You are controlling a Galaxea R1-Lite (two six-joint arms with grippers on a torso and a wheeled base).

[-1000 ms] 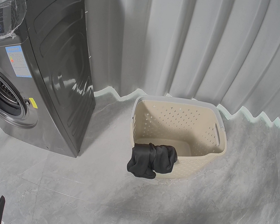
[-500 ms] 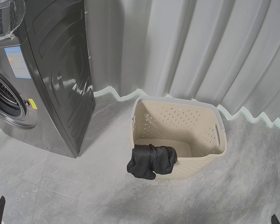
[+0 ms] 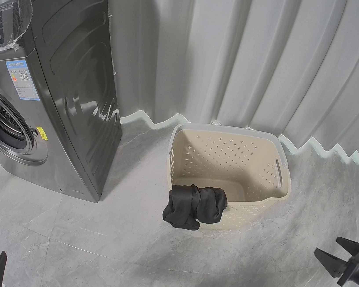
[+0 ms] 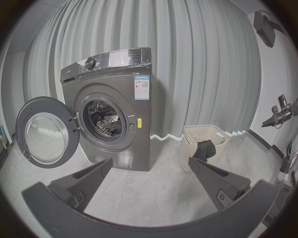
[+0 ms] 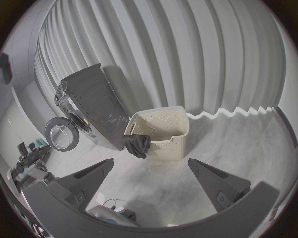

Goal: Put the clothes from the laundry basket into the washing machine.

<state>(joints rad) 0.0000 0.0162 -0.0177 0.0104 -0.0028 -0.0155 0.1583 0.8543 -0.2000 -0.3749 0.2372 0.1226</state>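
Glossy metal washer, plastic basket, blk cloth.

We see a glossy dark grey washing machine with a blue-and-white label and a small yellow sticker. The laundry basket is cream with a pale grey rim and rows of tiny star-shaped holes. The garment is plain black, the floor marbled grey, the curtain white.
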